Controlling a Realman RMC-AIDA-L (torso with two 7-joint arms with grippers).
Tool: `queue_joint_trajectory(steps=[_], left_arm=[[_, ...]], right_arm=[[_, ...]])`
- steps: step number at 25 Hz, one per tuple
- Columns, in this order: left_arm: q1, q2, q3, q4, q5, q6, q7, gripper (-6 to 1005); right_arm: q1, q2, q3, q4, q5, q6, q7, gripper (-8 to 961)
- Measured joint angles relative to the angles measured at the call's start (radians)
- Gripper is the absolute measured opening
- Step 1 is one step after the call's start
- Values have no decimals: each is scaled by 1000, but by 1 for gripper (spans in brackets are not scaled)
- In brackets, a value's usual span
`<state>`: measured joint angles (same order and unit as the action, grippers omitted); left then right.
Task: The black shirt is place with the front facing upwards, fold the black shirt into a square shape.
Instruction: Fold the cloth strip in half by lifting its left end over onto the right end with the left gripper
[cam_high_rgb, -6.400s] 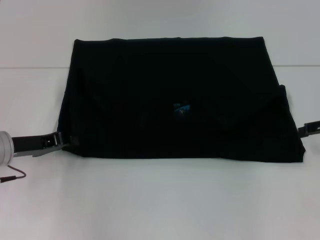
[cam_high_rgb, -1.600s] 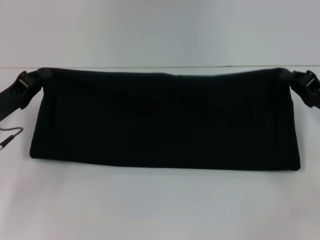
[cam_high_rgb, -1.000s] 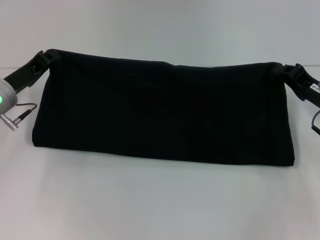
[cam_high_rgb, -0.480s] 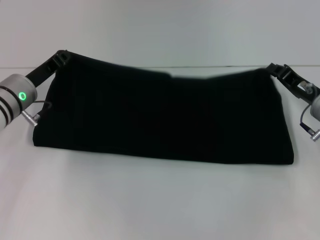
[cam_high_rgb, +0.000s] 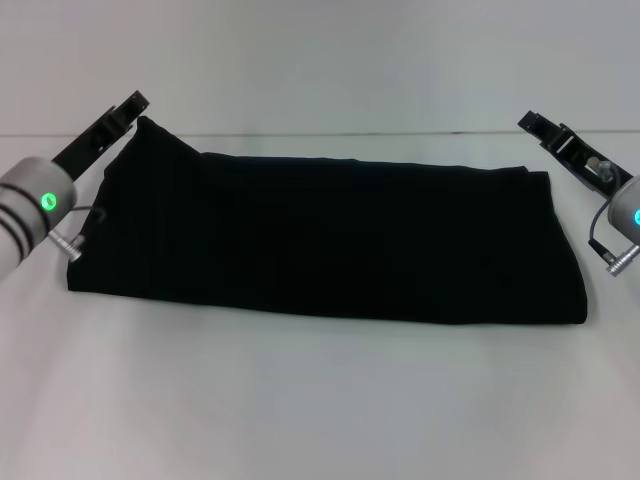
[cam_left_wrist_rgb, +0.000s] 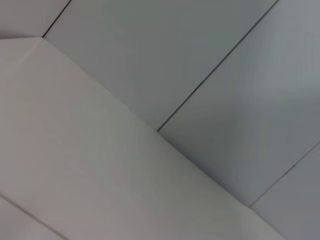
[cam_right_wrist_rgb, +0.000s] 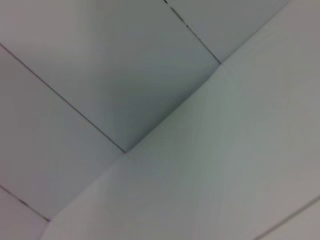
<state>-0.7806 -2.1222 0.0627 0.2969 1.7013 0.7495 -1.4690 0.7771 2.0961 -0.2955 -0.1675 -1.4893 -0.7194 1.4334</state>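
The black shirt (cam_high_rgb: 330, 240) lies on the white table (cam_high_rgb: 320, 400) as a long folded band, with no lettering or label showing. My left gripper (cam_high_rgb: 133, 104) is at the shirt's far left corner. That corner still rises in a peak up to its fingertips, but it is opening and letting go of the cloth. My right gripper (cam_high_rgb: 530, 122) hovers above and beyond the far right corner, clear of the cloth, open. That corner lies flat on the table. Neither wrist view shows the shirt or any fingers.
A seam in the white table top runs just behind the shirt. Both wrist views show only bare white table top and pale panels (cam_left_wrist_rgb: 200, 60) (cam_right_wrist_rgb: 100, 65) with dark seams beyond it. Bare table surface lies in front of the shirt.
The far edge of the shirt has come down onto the table. The right gripper has let go of its corner and drawn back and up. The left gripper is letting go of its corner, which still stands up.
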Motion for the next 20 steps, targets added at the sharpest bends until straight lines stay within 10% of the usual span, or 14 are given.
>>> queue_joint_trajectory(steps=[10,20], left_arm=[[181,44,131,83,22,256,-340,755],[336,46,168,315,320,614,-808,759]], right_arm=[[-142,-12,-182,-105,-8,-306,-8,698],[-251,-26,-435,-282,-246,-646,-166,857]])
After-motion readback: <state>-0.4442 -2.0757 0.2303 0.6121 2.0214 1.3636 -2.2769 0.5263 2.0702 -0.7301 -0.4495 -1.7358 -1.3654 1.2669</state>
